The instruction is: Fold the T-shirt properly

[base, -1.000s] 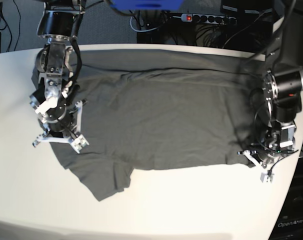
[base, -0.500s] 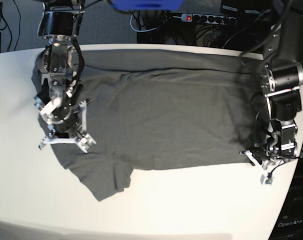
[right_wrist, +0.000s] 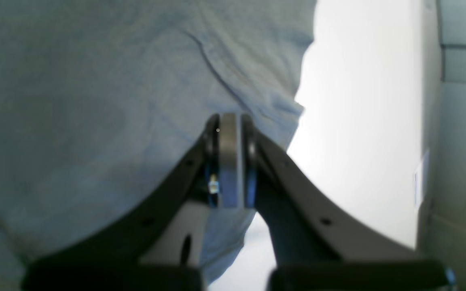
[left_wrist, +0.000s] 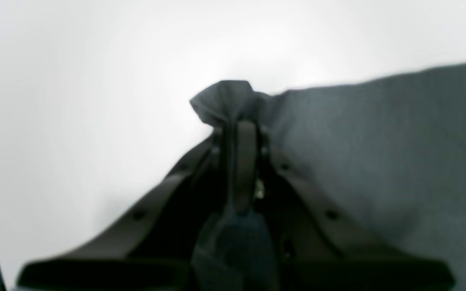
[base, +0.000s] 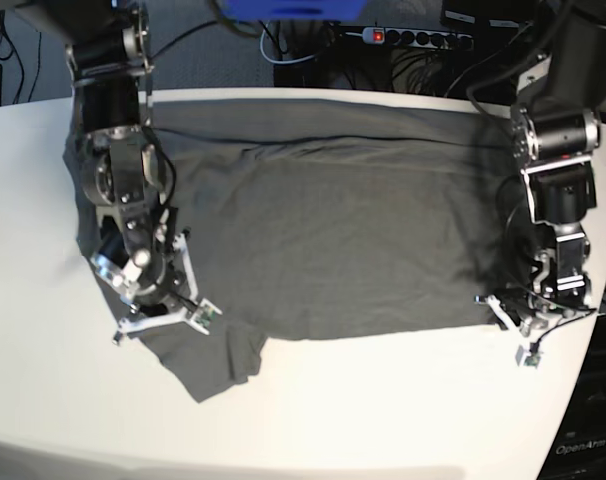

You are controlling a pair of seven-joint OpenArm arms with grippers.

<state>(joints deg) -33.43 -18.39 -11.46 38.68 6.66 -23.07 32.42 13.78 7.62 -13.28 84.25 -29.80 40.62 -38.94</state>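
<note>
Right gripper slid down to lower left, empty over T-shirt; left gripper pinches its lower-right corner on white table.

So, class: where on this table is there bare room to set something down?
Bare table runs along the near edge, below the T-shirt; another patch lies at the far left, beside the right pincer. The middle is covered by cloth, and the strip by the left pincer is tight.
</note>
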